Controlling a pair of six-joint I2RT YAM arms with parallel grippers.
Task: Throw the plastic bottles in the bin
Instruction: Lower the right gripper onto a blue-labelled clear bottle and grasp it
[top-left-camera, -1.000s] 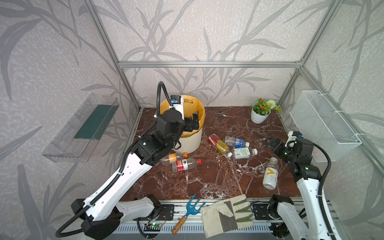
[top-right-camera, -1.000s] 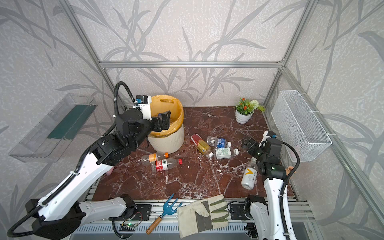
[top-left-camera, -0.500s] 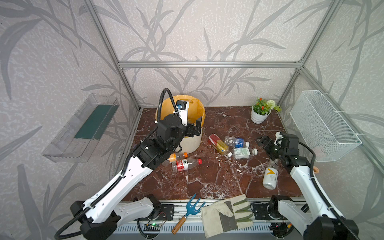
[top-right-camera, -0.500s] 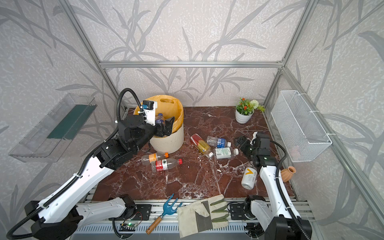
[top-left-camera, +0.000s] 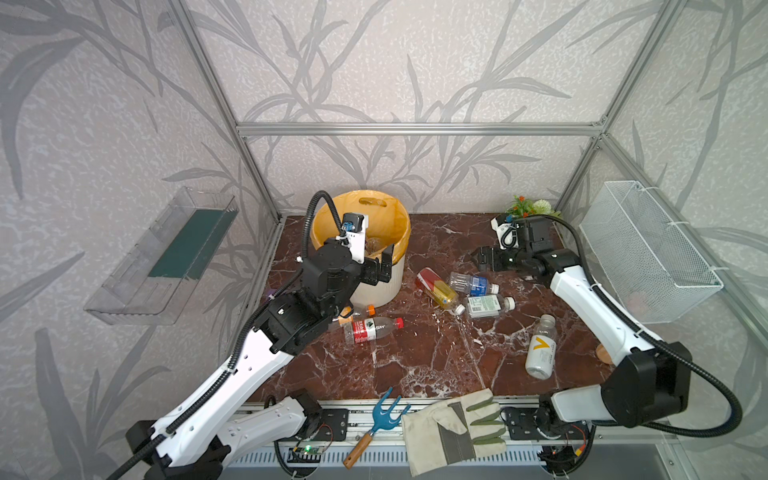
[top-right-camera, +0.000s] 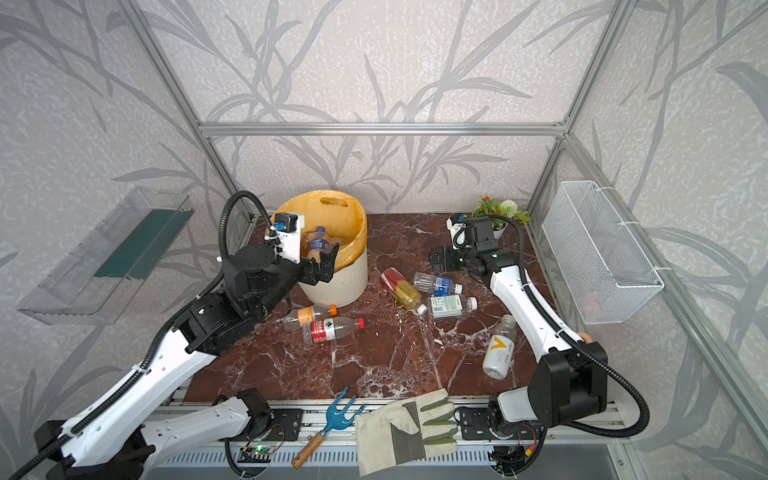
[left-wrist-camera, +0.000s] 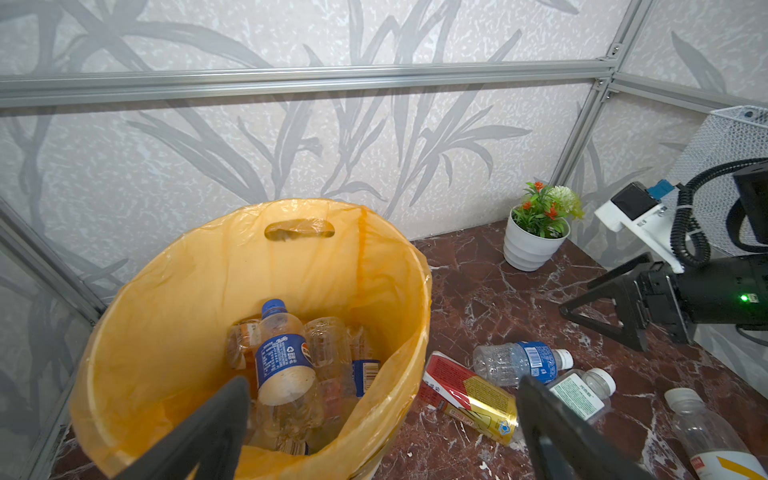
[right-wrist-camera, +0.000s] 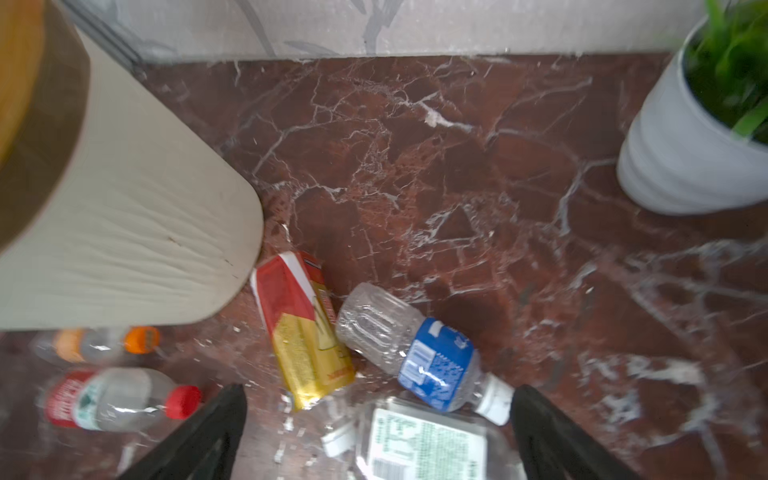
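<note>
Left jaws hung released, the bin (top-left-camera: 376, 286) rim just below them. They had drawn back from over the liner within the last second, with dropped bottles (left-wrist-camera: 284, 361) lying inside ahead, so that delivery looked done. Right jaws, released too, had swung away from the V bottle (top-left-camera: 540, 353); a blue-label bottle (right-wrist-camera: 436, 363) lay just ahead between them, likely next. Six bottles remained on the marble worktop (top-left-camera: 415, 357), with leaf-patterned walls around.
</note>
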